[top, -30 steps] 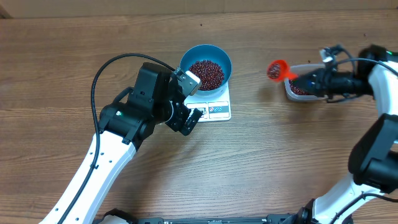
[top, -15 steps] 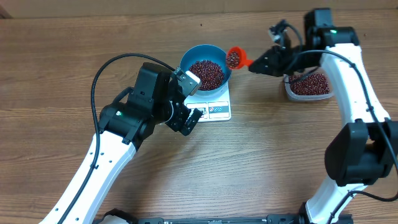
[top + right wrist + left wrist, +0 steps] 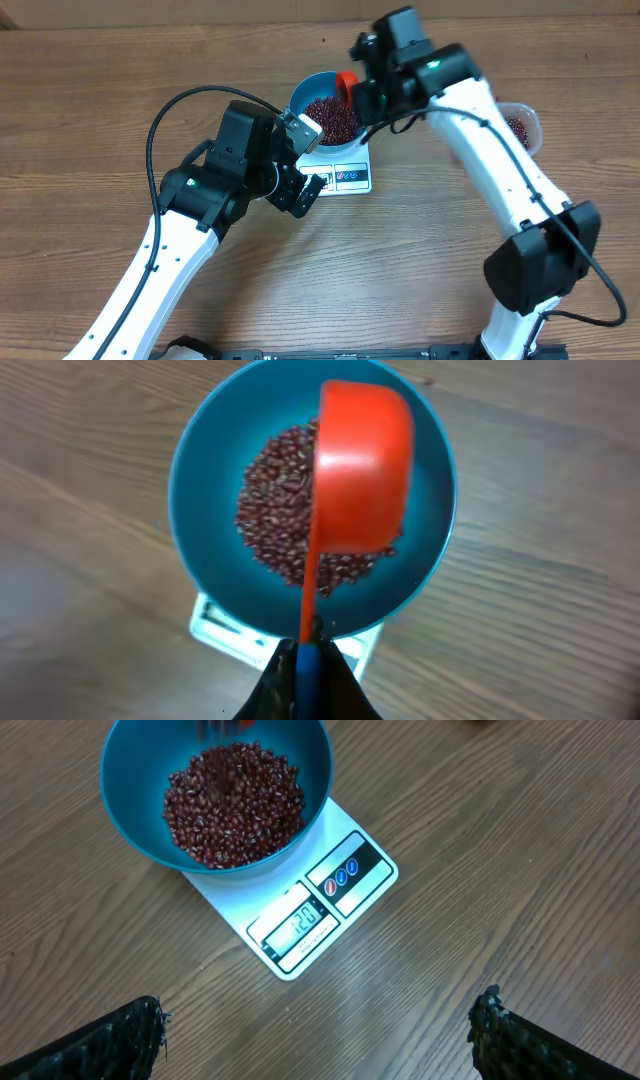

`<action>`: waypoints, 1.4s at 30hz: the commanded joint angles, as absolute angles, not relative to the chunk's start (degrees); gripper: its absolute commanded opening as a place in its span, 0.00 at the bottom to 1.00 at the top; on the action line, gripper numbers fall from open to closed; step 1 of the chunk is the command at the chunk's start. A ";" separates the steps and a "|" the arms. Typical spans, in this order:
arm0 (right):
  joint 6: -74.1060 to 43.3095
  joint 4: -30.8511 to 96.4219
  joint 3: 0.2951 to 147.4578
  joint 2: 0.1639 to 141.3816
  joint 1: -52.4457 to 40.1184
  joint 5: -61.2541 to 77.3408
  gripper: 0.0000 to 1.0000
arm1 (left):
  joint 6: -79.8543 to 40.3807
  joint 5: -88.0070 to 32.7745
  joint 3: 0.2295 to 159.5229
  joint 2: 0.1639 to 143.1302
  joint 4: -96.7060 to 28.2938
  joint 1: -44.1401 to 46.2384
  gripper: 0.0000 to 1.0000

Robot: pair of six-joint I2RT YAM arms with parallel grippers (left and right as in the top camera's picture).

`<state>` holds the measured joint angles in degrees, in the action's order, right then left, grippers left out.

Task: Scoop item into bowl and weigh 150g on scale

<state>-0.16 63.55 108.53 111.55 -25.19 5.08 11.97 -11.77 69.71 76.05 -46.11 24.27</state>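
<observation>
The blue bowl (image 3: 303,97) stands on the white scale (image 3: 352,177), with a heap of dark red-brown beans (image 3: 330,120) inside. My right gripper (image 3: 368,98) is shut on the blue handle tip of the orange scoop (image 3: 345,83). In the right wrist view the scoop (image 3: 362,470) hangs over the bowl (image 3: 200,490) and its beans (image 3: 275,510), turned so only its outside shows, with the gripper (image 3: 308,660) below. My left gripper (image 3: 320,1025) is open over bare wood, short of the scale (image 3: 350,905), the bowl (image 3: 130,780) and the beans (image 3: 235,805).
A clear plastic tub (image 3: 524,124) with more beans sits at the right, partly hidden behind my right arm. My left arm (image 3: 200,200) lies along the table's left side, its wrist beside the scale. The scale's display faces the left gripper.
My right arm has swung left from the tub to above the bowl, carrying the scoop, which is now tipped over the beans. The left arm has not moved.
</observation>
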 commanded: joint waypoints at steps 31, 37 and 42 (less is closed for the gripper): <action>1.19 75.40 110.39 97.32 2.50 14.48 0.04 | 11.16 -11.81 71.02 75.33 -46.11 24.40 0.99; 1.98 80.75 109.03 97.19 15.29 12.25 0.04 | 11.16 -11.81 71.02 75.33 -46.11 24.40 1.00; 3.27 79.81 104.16 97.43 16.51 10.33 0.04 | 11.16 -11.81 71.02 75.33 -46.11 24.38 1.00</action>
<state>1.96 80.55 107.31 97.78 16.80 11.51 11.97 -11.77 69.71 76.05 -46.11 24.27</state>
